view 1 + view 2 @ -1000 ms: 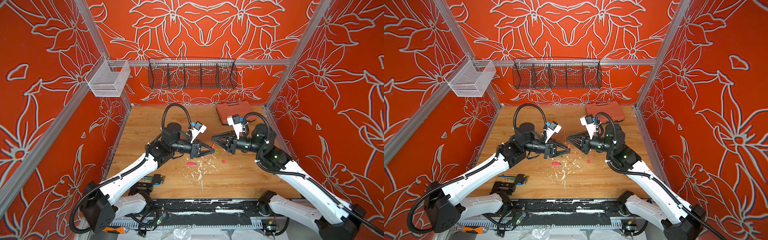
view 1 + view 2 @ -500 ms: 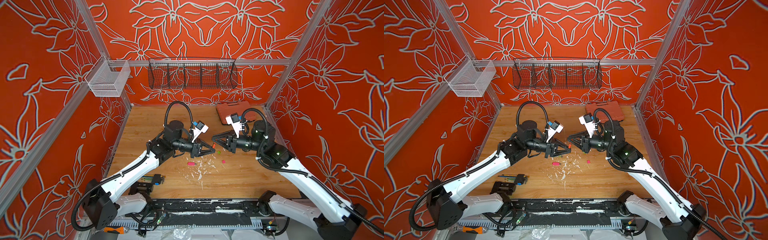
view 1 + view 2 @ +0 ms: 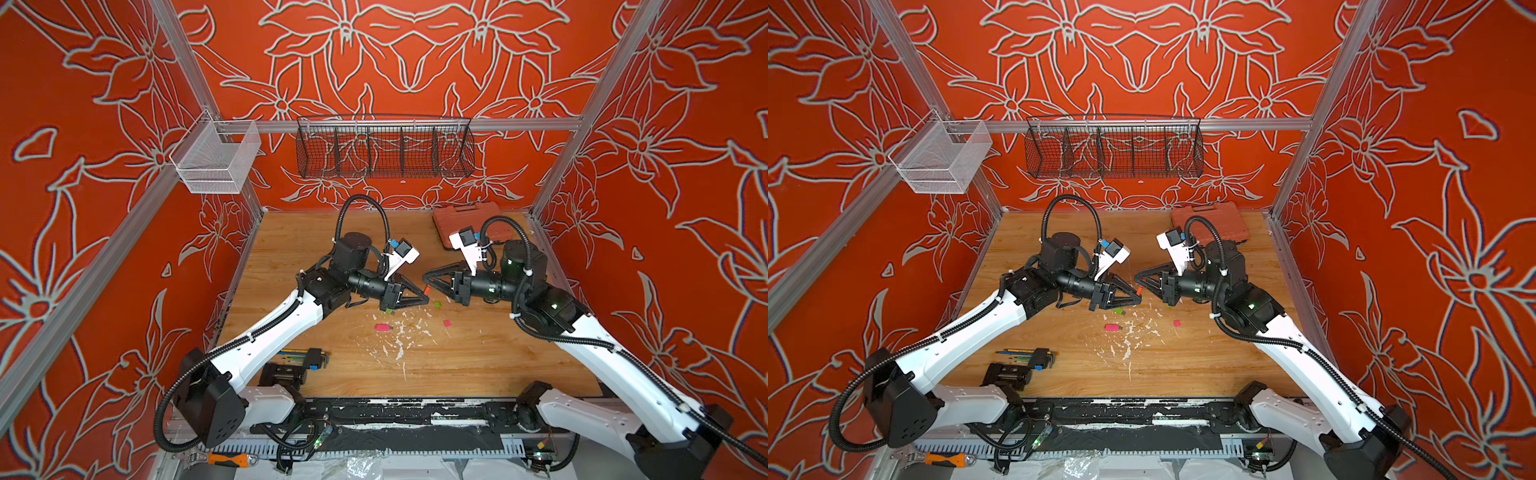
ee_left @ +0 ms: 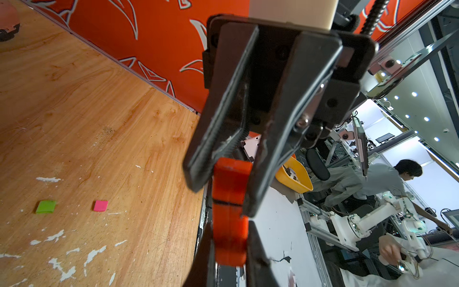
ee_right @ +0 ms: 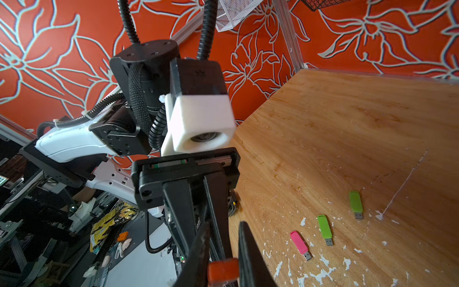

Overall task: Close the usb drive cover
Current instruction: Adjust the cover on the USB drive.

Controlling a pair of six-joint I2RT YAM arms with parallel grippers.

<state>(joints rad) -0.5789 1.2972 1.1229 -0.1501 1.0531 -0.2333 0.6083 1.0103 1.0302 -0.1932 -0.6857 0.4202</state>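
An orange usb drive (image 4: 229,236) sits in my left gripper (image 4: 229,251), which is shut on it. Its orange cover (image 4: 231,182) meets it end to end at a thin seam. My right gripper (image 5: 223,248) is shut on that cover (image 5: 223,271). In both top views the two grippers meet tip to tip above the middle of the table, left gripper (image 3: 424,296) and right gripper (image 3: 425,278), with the orange piece (image 3: 427,288) (image 3: 1139,288) between them. The drive's metal plug is hidden.
On the wooden table (image 3: 478,357) lie a pink drive (image 3: 383,328), two green drives (image 5: 325,229) (image 5: 355,204), a green cap (image 3: 437,304) and a pink cap (image 3: 447,323). An orange tool case (image 3: 469,220) is at the back right, hex keys (image 3: 309,355) at the front left.
My left arm has shifted slightly to the right and toward the back. Both grippers stay tip to tip on the orange piece.
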